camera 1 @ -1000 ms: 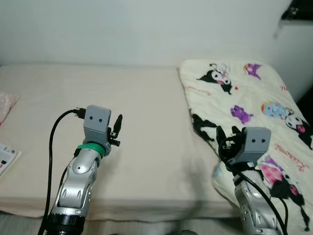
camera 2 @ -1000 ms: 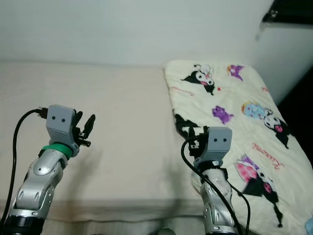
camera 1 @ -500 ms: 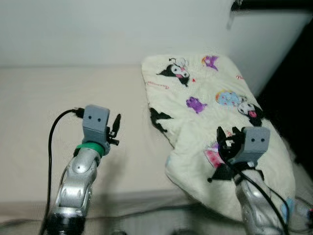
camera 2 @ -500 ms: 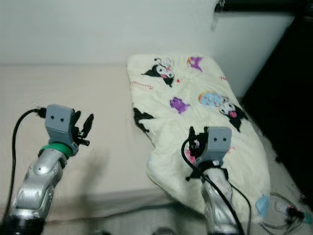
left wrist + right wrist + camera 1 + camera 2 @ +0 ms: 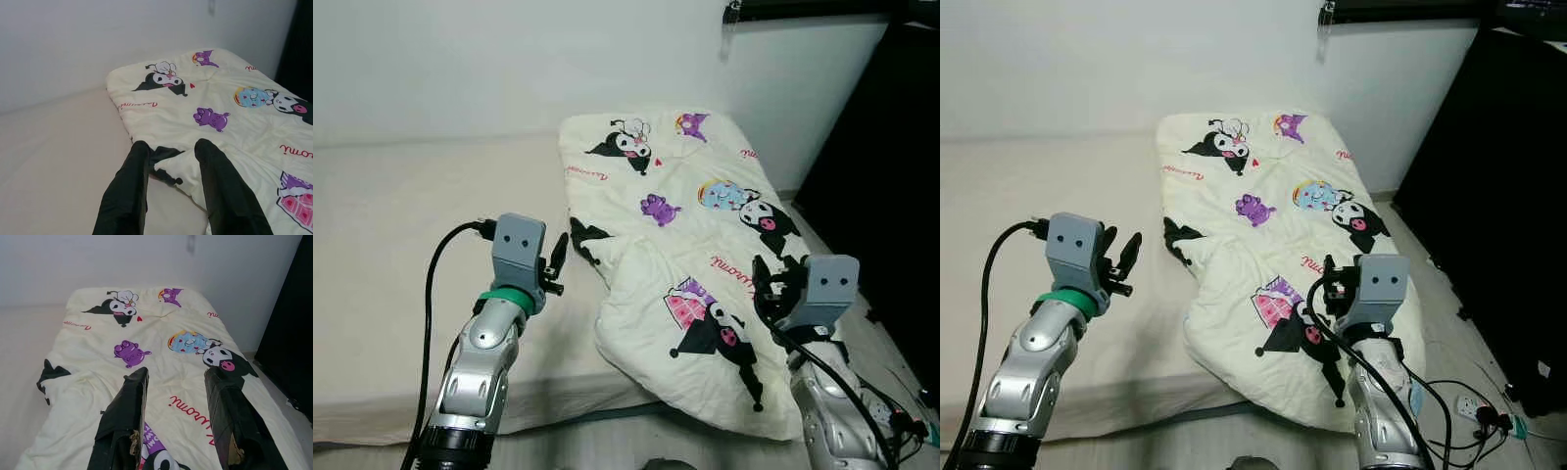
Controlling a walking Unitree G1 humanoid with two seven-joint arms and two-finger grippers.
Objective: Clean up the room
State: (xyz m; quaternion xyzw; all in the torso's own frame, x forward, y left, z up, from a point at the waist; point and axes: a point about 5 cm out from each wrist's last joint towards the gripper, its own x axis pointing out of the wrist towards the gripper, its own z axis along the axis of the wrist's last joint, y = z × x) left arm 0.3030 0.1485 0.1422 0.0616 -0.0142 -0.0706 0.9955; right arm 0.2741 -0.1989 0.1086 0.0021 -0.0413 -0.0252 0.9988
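A cream quilt (image 5: 685,225) printed with cartoon characters lies rumpled over the right end of a beige mattress (image 5: 401,235), its near edge hanging off the bed's corner. My left gripper (image 5: 556,259) is raised over the mattress just left of the quilt's folded edge, open and holding nothing. Over the quilt's lower right part my right gripper (image 5: 773,286) stands open and holding nothing too. Both wrist views look along open fingers (image 5: 128,191) (image 5: 128,413) at the quilt (image 5: 205,98) (image 5: 146,338).
A white wall (image 5: 509,59) runs behind the bed. A black cabinet (image 5: 1498,196) stands at the right, a dark shelf (image 5: 803,8) above it. Cables and a white power strip (image 5: 1477,406) lie on the floor at the lower right.
The camera has swung right: bed and quilt shifted left in view, and the black cabinet and floor cables came into sight. Both grippers kept their raised, open pose.
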